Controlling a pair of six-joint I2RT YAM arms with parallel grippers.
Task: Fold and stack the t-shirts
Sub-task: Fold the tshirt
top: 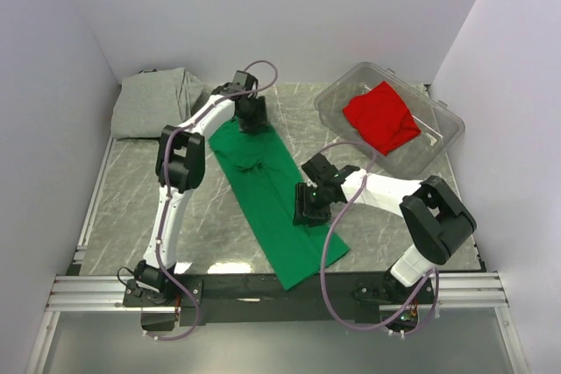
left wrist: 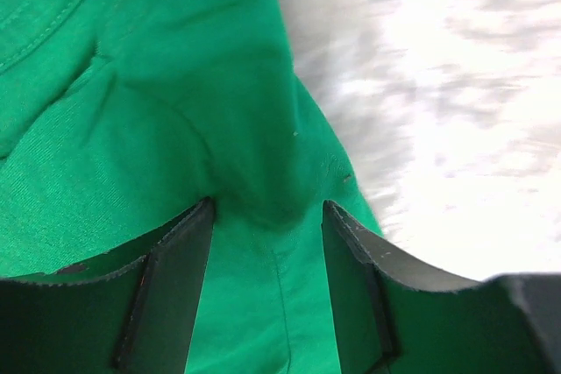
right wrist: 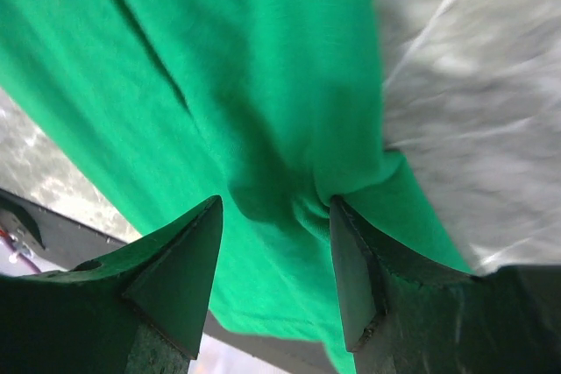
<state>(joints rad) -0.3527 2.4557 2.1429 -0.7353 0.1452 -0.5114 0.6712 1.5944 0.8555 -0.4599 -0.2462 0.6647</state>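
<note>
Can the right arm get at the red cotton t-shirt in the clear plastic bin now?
Probably not yet: the right gripper is working on the green t-shirt. Otherwise the red t-shirt lies uncovered in the open bin nearby.

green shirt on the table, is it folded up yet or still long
Only partly folded: the green shirt lies as one long narrow strip across the table, not yet a compact square.

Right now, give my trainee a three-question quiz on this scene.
1. True or false: the red shirt lies in the bin.
2. Which shirt do both end effectors work on? A grey B green C red
3. Fill in: the grey shirt sits at the table's far ____ corner.

Key: 1 true. 2 B: the left end effector and right end effector are each at the green shirt with their fingers apart. 3 left.
</note>
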